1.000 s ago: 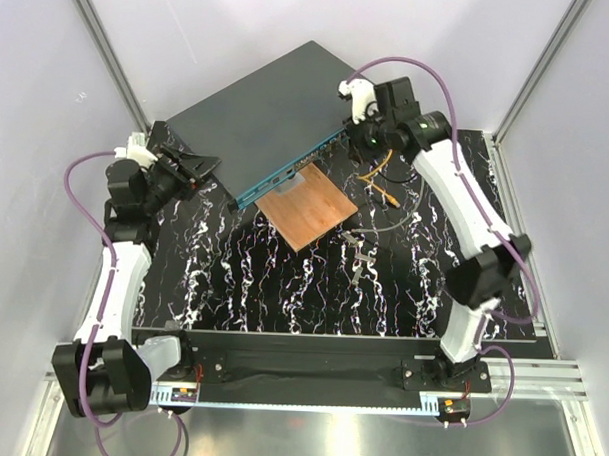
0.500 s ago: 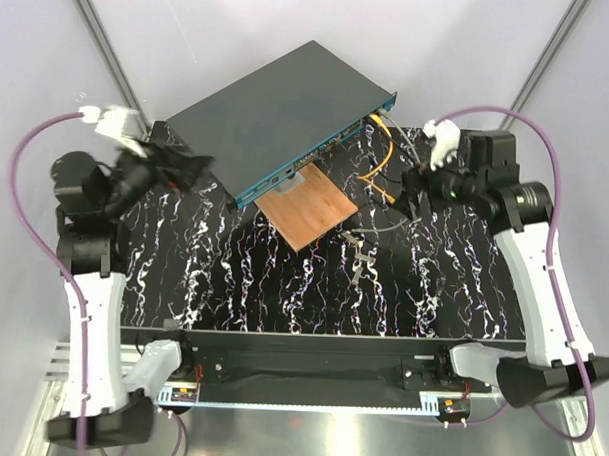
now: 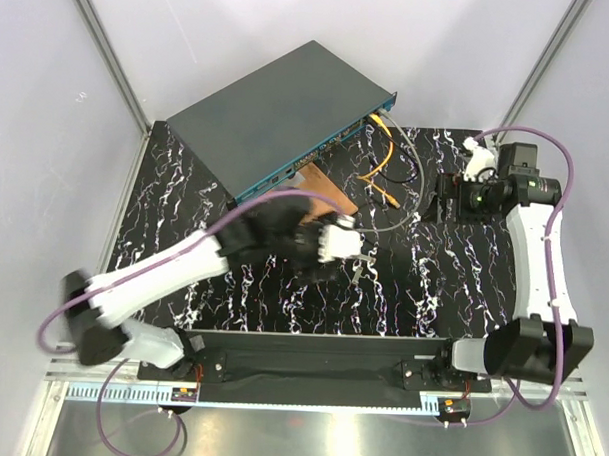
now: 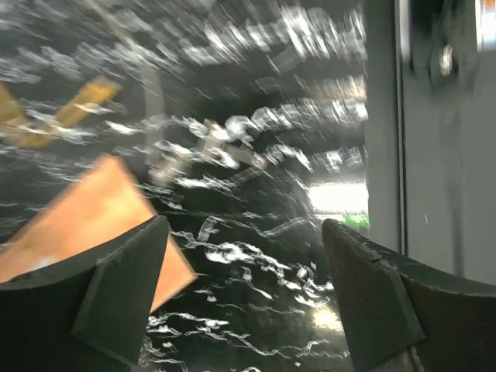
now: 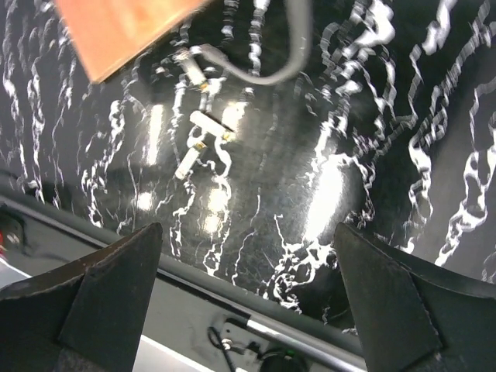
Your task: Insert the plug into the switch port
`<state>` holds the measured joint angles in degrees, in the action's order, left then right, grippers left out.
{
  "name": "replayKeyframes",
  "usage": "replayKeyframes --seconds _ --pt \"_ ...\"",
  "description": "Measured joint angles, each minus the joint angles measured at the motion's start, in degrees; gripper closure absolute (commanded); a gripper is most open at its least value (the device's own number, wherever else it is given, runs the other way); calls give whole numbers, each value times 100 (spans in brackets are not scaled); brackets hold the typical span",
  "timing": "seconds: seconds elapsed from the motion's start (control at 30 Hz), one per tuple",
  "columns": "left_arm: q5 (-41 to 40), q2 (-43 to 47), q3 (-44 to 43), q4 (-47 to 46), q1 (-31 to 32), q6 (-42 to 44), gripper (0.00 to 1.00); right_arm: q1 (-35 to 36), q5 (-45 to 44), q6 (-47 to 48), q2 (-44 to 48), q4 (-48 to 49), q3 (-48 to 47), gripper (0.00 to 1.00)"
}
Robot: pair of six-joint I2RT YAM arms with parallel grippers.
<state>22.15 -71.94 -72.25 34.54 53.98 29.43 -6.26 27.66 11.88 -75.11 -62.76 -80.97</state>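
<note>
From above: swung left gripper [image 3: 356,248] in beside the copper plate [image 3: 331,189], pulled right gripper [image 3: 433,203] back, left the yellow plug [image 3: 374,118] at the switch port [image 3: 366,124], seemingly seated. Left wrist: showed jaws wide, empty. Right wrist: likewise wide, empty.

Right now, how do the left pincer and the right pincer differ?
The left pincer reaches over the middle of the mat, next to the copper plate; the right pincer hangs over the mat's right part, by the grey cable. The left arm stretches diagonally across the mat; the right arm runs up the right side. Both pincers are open and empty.
</note>
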Motion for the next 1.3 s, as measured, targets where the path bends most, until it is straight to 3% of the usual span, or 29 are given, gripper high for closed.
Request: replayKeyframes --seconds 0.07,0.2,0.33,0.47,0.77,1.0,1.3 --pt "-238 -791 -291 245 256 61 25 -210 -26 -118 -197 -15 0 0" --pt "-671 -2535 -1770 577 592 -520 27 -570 -264 -431 -496 0 11 0" --pt "-962 -3222 -2070 656 780 -1497 27 -866 -273 -590 -533 13 31 0" --pt "-1462 -3963 -2459 852 835 -2765 34 -1073 -262 -634 -616 -20 31 0" --pt "-2490 -4907 -3045 1198 776 -4336 46 -1296 201 -658 -892 52 96 0" --pt "-2669 -5379 -3462 1189 682 -4708 50 -1298 527 -645 -400 481 450 0" --pt "-2699 -5829 -3486 1228 531 -4968 55 -1314 1108 -247 -315 348 105 0"
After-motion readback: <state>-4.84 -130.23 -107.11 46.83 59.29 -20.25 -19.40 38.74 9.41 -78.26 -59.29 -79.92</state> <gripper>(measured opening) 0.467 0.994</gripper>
